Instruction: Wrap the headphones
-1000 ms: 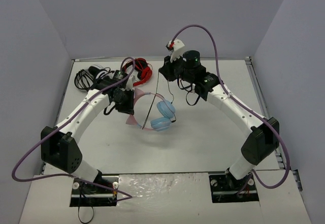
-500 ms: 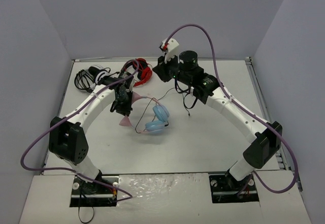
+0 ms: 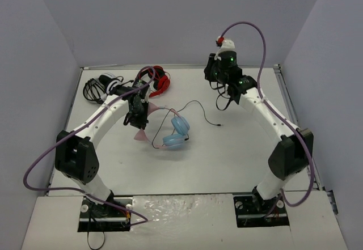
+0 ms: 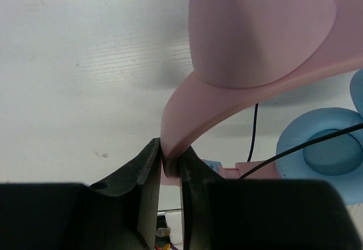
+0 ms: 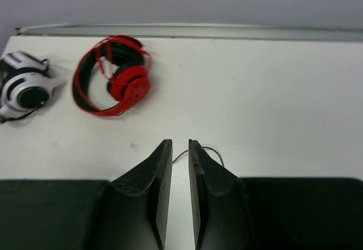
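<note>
Black-and-white set [image 3: 101, 85]: far left of the headphones [image 3: 177, 130], near the back of the table [image 3: 227, 159].
Left tool [image 4: 170, 162]: clamped on pink headband [image 4: 227, 97], at headphones' left side.
Red set [image 5: 113, 77]: behind headphones.
Headphones: mid-table, blue cups right of left tool.
Cable [image 3: 195, 107]: trails right from cups.
Right tool [image 5: 180, 148]: right of and behind headphones, fingers slightly apart, empty.
</note>
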### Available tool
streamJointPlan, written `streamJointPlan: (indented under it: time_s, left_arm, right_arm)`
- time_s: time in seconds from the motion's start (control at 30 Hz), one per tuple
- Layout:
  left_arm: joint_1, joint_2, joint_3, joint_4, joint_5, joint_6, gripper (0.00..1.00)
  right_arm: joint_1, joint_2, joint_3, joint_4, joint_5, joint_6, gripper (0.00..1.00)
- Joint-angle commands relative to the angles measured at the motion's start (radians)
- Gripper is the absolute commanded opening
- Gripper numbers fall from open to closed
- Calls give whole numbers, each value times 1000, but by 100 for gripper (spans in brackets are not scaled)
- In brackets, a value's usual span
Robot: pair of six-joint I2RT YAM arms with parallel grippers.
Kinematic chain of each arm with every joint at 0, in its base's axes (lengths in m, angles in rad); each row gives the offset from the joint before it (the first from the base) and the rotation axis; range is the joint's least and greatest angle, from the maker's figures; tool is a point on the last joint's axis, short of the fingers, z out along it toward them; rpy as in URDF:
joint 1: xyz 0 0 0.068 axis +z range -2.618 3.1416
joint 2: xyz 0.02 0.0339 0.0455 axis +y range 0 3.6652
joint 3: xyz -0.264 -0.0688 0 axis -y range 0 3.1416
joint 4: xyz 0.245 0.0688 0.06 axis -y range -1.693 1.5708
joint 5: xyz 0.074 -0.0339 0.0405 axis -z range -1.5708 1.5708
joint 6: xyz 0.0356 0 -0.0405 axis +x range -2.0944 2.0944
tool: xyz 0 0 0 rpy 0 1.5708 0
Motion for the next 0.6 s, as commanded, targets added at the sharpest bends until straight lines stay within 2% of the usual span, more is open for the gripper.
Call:
streamJointPlan:
  time_s: [0.0, 0.2, 0.57]
  left_arm:
    - [-7, -37, 66, 31, 34, -16, 0]
    - [-5, -53, 69, 23, 37, -12, 0]
    - [-6, -54, 74, 18, 41, -6, 0]
  right_arm:
    - [-41, 130, 60, -87, 10, 131, 14]
    - [-73, 252, -12, -110, -57, 110, 15]
    - [-78, 294, -76, -145, -104, 65, 15]
